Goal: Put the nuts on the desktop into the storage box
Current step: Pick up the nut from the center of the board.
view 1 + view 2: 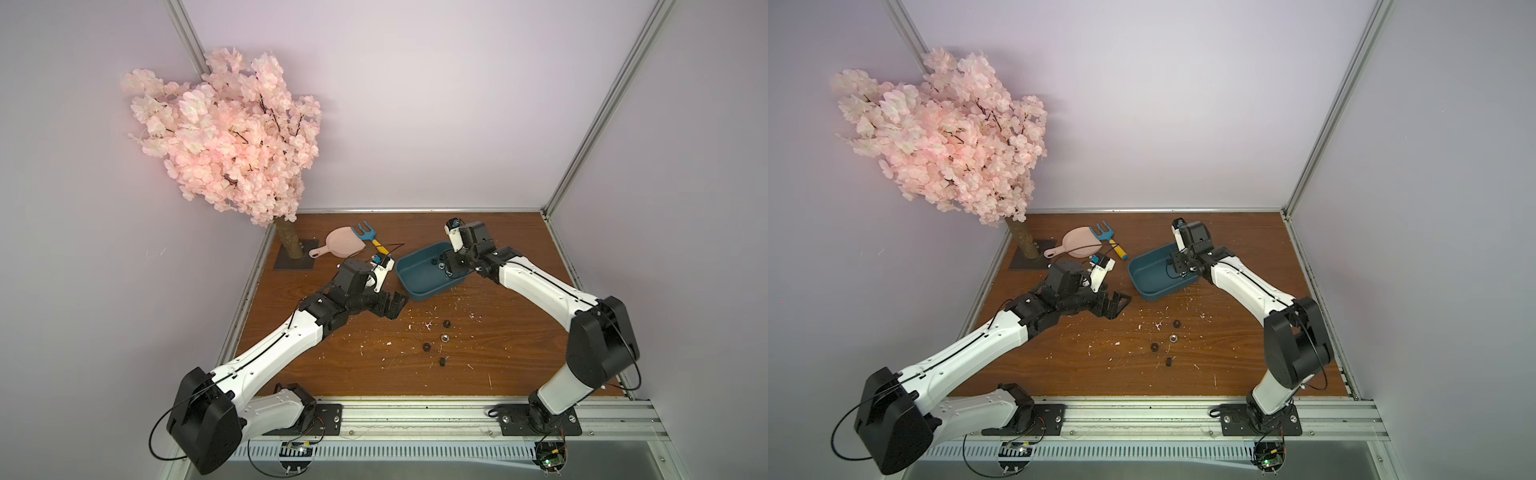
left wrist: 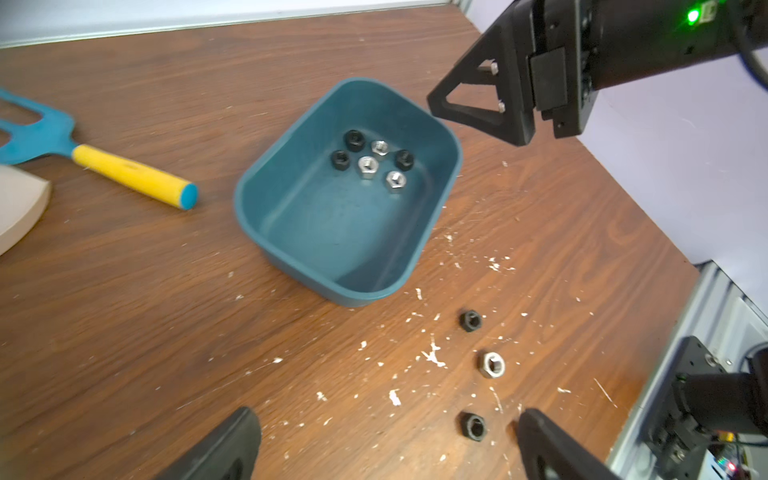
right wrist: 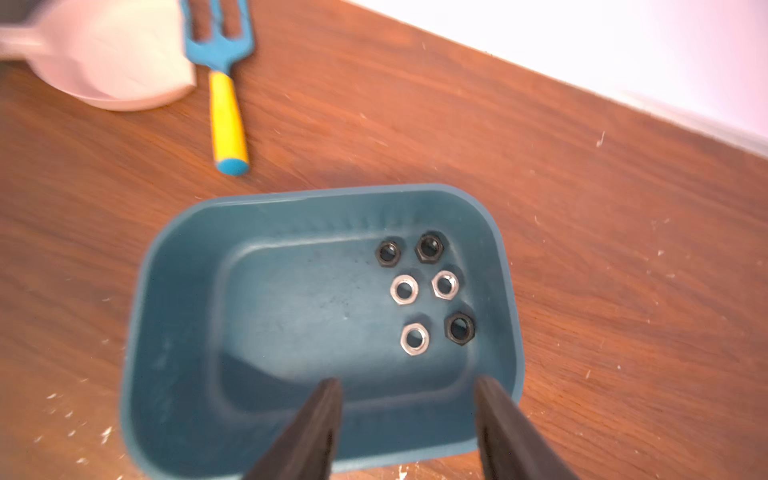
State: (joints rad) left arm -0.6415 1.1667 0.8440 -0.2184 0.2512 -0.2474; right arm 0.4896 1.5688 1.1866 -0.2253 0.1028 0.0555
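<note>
Right wrist view: storage box (image 3: 316, 208) sits on the desktop (image 3: 582, 249) right under the right gripper (image 3: 407, 386). Its two fingers stand apart w/ nothing b/w them. Inside the box are six nuts (image 3: 404, 289), 3 black + 3 silver. All lie flat, bunched at one end, just ahead of the fingertips & a bit to one side. In both top views this gripper hangs over the box end nearest its own arm.

Four loose nuts (image 1: 443, 337) lie on the board on the near side of the box, b/w the two arms: 3 black, 1 silver. One black one stands on edge. They are well apart from the right gripper.

The left gripper (image 1: 394, 305) hovers over the wood just beside the box's near corner. Its jaws are spread wide & hold nothing. In the left wrist view a black nut (image 2: 473, 426) lies on the board b/w its fingertips, close to one finger.

A pink dustpan (image 1: 340, 243) & a blue rake (image 1: 370, 237) lie beyond the box, apart from it.
</note>
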